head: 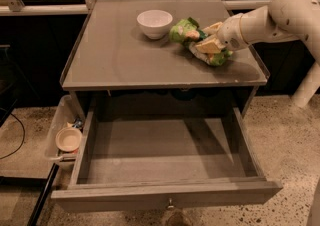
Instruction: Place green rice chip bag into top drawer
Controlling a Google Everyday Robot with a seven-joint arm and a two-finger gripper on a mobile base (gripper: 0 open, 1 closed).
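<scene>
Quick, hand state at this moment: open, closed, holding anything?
The hand is closed on the green rice chip bag on the tabletop.

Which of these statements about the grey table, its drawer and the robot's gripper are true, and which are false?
1. The wide, shallow grey wooden top drawer stands open. True.
2. The crinkled bright green rice chip bag lies inside the drawer. False: it lies on the grey tabletop, to the right of the bowl.
3. The robot's gripper is at the bag, above the tabletop. True.
4. The small round white bowl sits in the clear plastic bin. False: the bowl stands on the tabletop, and the bin, left of the drawer, holds a small cream dish.
</scene>
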